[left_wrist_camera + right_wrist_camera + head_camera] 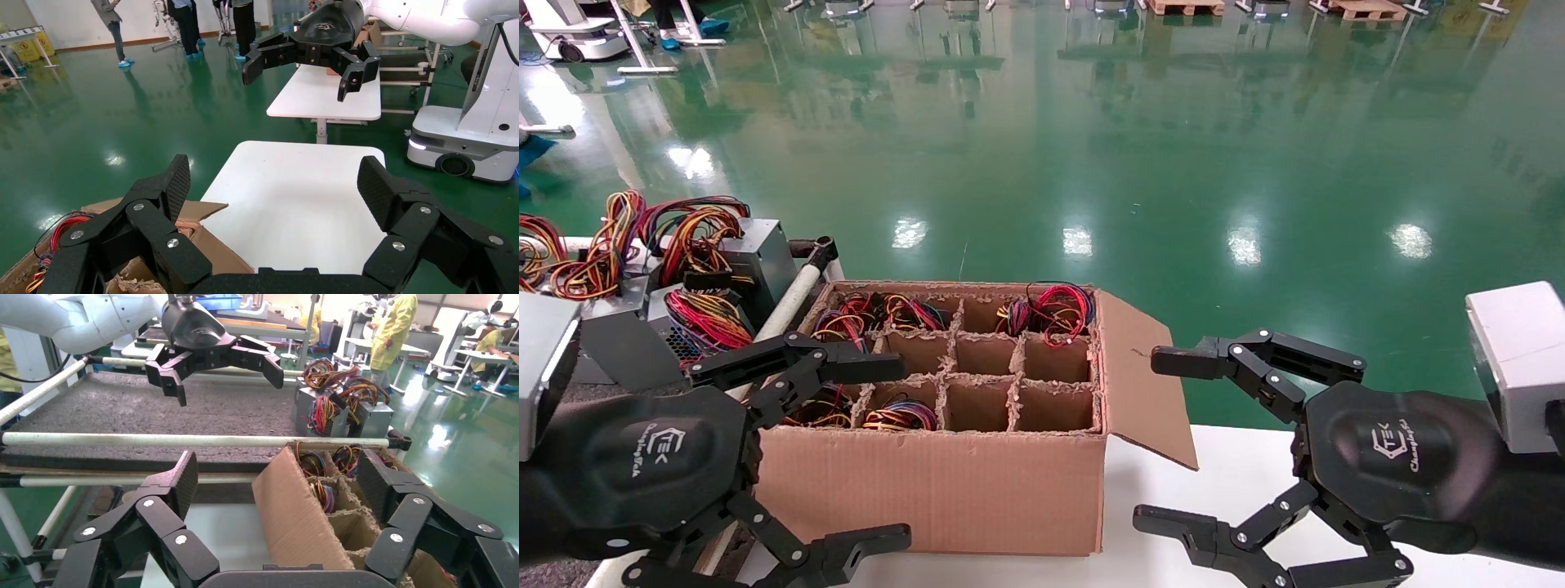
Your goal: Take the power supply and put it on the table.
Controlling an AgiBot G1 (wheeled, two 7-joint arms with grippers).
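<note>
- My left gripper (pixel 878 449), black, with jointed fingers: spread wide and holding nothing, hovering at the left near corner of the brown cardboard box (pixel 944 482). One finger reaches over the box's left compartments; the other hangs in front of its near wall.
- My right gripper (pixel 1164 441), black and of the same make: spread wide and empty, hovering to the right of the box, beyond its open flap, above the smooth white tabletop (pixel 1238 482) on which the box stands.
- Brown cardboard box: open at the top, split by ragged cardboard dividers into a grid of compartments.
- Power supply (pixel 901 415), with red, yellow, blue-purple and black wires: only its wire bundle shows, in the near row of the box, second compartment from the left, just beside my left finger. The metal body is hidden by the dividers. More wire bundles fill the left column and two far compartments.
- Dark grey speckled table (pixel 202 410), edged by a white round tube rail (pixel 202 441): directly left of the box.
- Other silver-grey metal boxes with orange-yellow wire bundles (pixel 695 269): clustered on that table, just beyond the box's far left corner.
</note>
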